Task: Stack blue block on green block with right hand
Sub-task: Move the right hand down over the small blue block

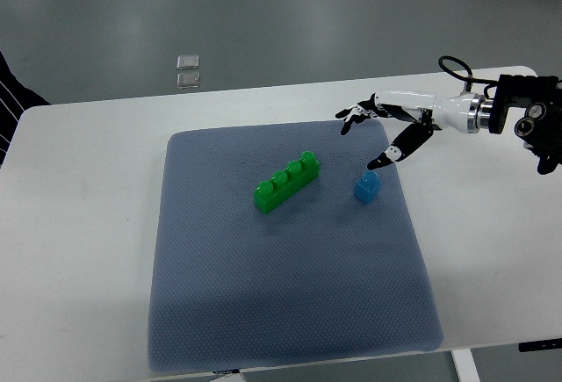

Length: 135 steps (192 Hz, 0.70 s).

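A small blue block [367,186] sits on the grey mat [290,312], right of centre. A long green block [287,182] with several studs lies diagonally on the mat to its left, a short gap away. My right hand [372,138] reaches in from the right edge, hovering just above and behind the blue block. Its fingers [355,116] are spread and its thumb [389,155] points down toward the blue block without touching it. The hand holds nothing. My left arm is out of view.
The mat lies on a white table [79,224]. Two small clear objects [188,70] lie on the floor beyond the table's far edge. A striped dark item [13,92] shows at the left edge.
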### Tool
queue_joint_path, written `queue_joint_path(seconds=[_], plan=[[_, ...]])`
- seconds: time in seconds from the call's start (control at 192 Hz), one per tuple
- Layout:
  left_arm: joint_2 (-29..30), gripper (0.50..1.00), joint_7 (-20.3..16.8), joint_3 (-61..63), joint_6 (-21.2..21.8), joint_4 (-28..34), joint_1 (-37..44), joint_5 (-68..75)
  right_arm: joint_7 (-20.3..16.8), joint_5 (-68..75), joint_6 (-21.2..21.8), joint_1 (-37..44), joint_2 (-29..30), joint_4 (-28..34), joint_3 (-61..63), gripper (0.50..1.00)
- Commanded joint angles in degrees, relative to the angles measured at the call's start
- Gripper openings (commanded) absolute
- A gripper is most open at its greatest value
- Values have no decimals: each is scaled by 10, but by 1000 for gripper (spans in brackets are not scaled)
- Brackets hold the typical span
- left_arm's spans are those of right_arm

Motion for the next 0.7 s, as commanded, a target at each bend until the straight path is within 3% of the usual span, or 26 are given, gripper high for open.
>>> queue_joint_path(seconds=[0.0,0.182,0.38,0.562,0.697], plan=[[0,1000,0,0,0,0,0,0,2,-82,-38,-1,1,8,-2,917],[0,1000,0,0,0,0,0,0,1,-117,-81,1,1,7,-42,915],[0,1000,0,0,0,0,0,0,1,-125,-169,13,1,7,-139,909],[0,1000,0,0,0,0,0,0,0,-125,-190,14,4,7,-155,901],[0,1000,0,0,0,0,0,0,0,-125,-190,15,6,7,-155,868]])
